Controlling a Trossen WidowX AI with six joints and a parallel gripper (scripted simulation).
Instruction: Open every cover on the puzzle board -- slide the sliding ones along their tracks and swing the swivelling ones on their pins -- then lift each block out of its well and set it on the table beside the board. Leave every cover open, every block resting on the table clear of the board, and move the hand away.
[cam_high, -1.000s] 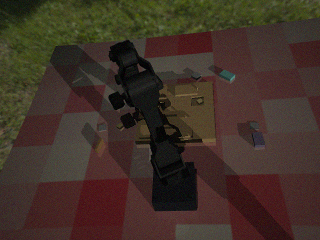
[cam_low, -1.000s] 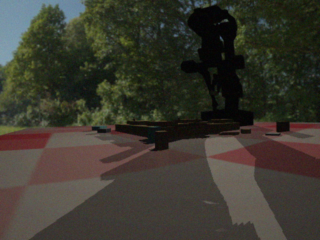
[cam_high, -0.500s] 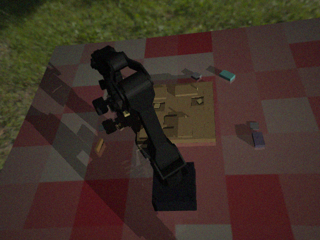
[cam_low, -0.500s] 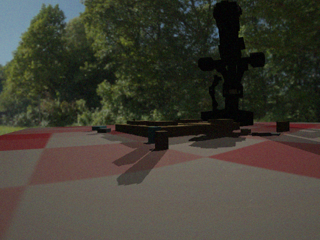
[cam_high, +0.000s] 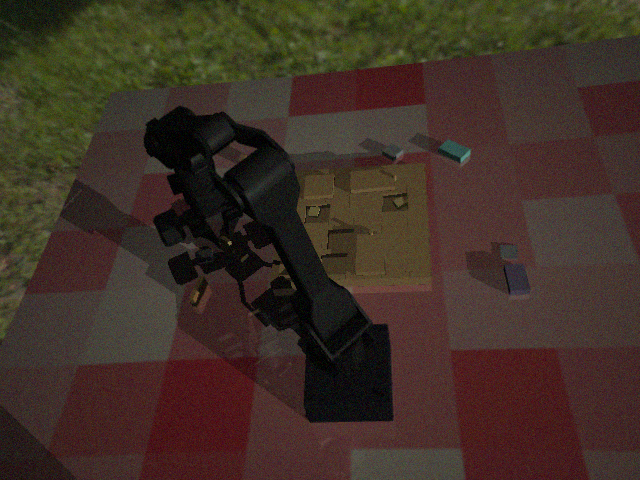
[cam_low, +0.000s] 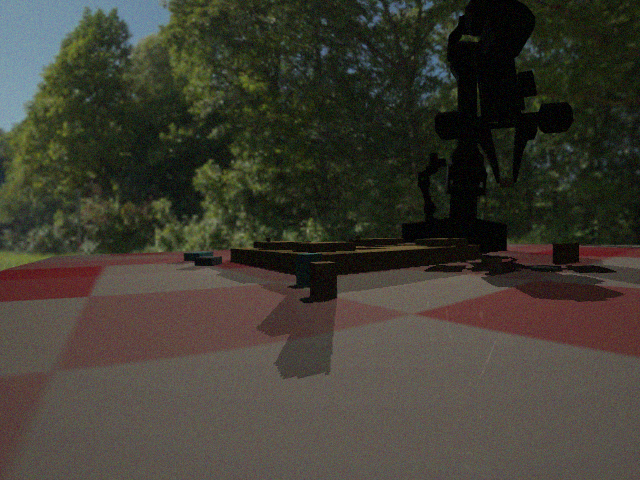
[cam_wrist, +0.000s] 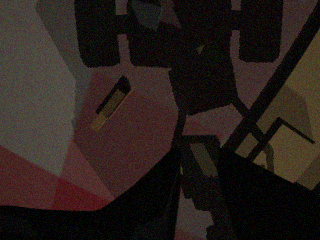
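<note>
My gripper (cam_high: 225, 240) (cam_low: 506, 182) (cam_wrist: 198, 155) is shut on a small dark-looking block, raised above the table left of the puzzle board (cam_high: 413, 242) (cam_low: 372, 261) (cam_wrist: 300, 65). The top view shows raised covers (cam_high: 318, 186) (cam_high: 372, 180) (cam_high: 369, 258) beside open wells. A small yellowish block (cam_high: 314, 210) sits in the left well and another (cam_high: 398, 201) in the right well. Centre wells look empty. On the table lie an orange block (cam_high: 200, 293) (cam_wrist: 112, 107), a blue-grey block (cam_high: 204, 253) (cam_wrist: 146, 12) and a yellowish block (cam_wrist: 200, 49). My arm hides the board's left side.
A grey block (cam_high: 392, 152) and a teal block (cam_high: 454, 150) lie behind the board. A grey-green block (cam_high: 508, 251) and a purple block (cam_high: 516, 280) lie to its right. My arm's base (cam_high: 351, 382) stands in front of the board.
</note>
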